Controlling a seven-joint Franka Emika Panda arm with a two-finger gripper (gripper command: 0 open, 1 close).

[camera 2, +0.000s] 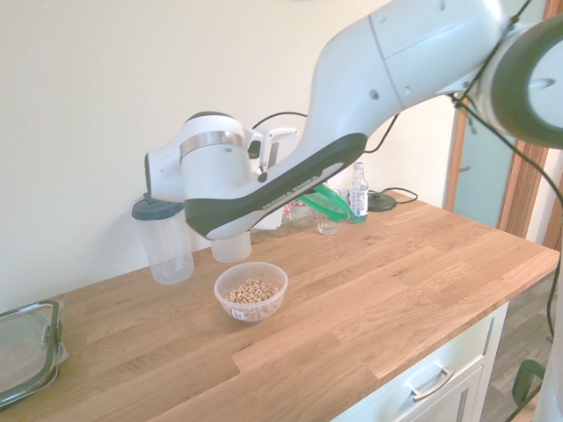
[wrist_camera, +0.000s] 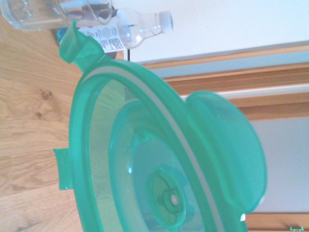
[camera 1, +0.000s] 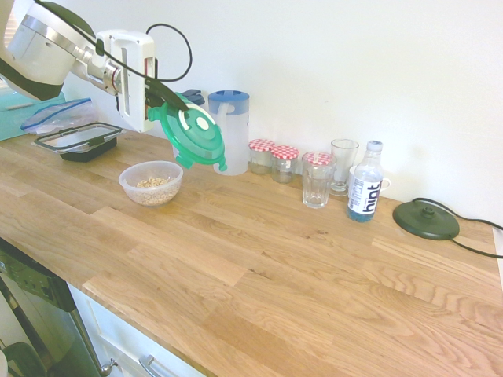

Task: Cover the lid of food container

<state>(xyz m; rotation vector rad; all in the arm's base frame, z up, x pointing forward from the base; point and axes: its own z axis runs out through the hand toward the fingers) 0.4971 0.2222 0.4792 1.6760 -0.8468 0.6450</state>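
Green lid: round green plastic lid [camera 1: 194, 135] with small clip tabs and a white ring, held in the air, tilted so its face shows in the first exterior view; just above and beside the bowl, toward the jugs, not touching it. Fills most of the wrist view [wrist_camera: 159, 159] (underside, with central hub).
Gripper: white arm's two-finger gripper [camera 1: 167, 96], pointing roughly level along the counter, jaws clamped tight on the lid's upper edge; mostly hidden behind the arm in the second exterior view, where only a green sliver of lid [camera 2: 327, 202] shows.
Food container: small round translucent whitish plastic bowl [camera 1: 151, 182] holding brownish cereal grains, uncovered, standing on the counter near its back half; seen also in the second exterior view [camera 2: 251, 291].
Worktop: oak-coloured wooden counter [camera 1: 259, 259].
Behind lid: clear plastic jug with blue lid [camera 1: 229, 129] against the wall.
Far end: rectangular black-rimmed clear container [camera 1: 78, 140], well apart from the bowl.
Along wall: small jars with red-checked lids [camera 1: 273, 158], two drinking glasses [camera 1: 317, 179], clear water bottle with white label [camera 1: 365, 192], black round disc with a cord [camera 1: 426, 219].
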